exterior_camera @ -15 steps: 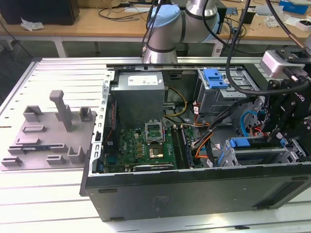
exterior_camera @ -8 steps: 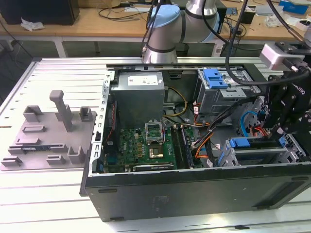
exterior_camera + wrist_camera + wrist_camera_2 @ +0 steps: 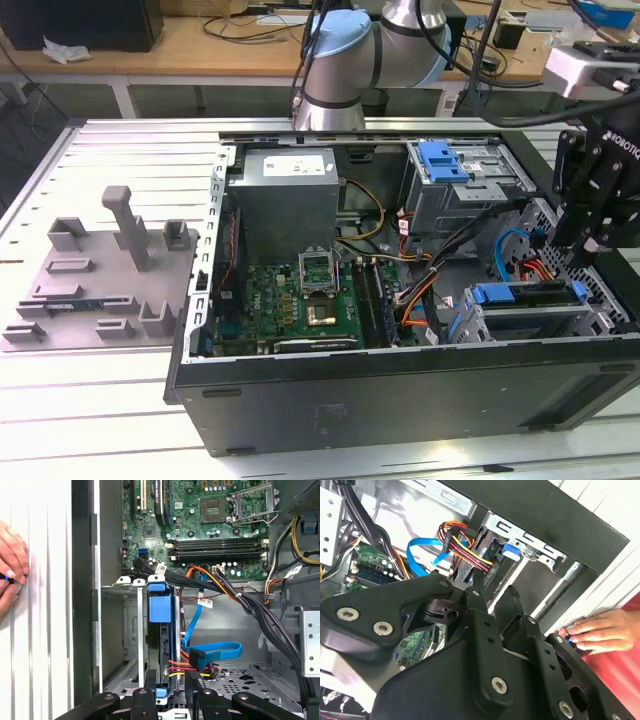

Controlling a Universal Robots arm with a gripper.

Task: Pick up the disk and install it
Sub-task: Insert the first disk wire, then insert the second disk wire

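Observation:
The disk [image 3: 525,296] sits on edge in the drive bay at the case's front corner, on the exterior view's right, with its blue carrier showing along the top. In the first wrist view the disk [image 3: 160,630] stands in the grey bay with its blue tab toward the motherboard. My gripper [image 3: 585,245] hangs just above the disk's outer end. Its black fingers stand apart and open in both wrist views [image 3: 172,696] [image 3: 495,594], with nothing gripped between them.
A person's hand [image 3: 12,565] [image 3: 600,632] rests on the table just outside the case wall. Blue and orange cables [image 3: 210,652] run beside the bay. A blue bracket [image 3: 445,160] tops the rear grey cage. A grey fixture [image 3: 100,270] lies on the exterior view's left.

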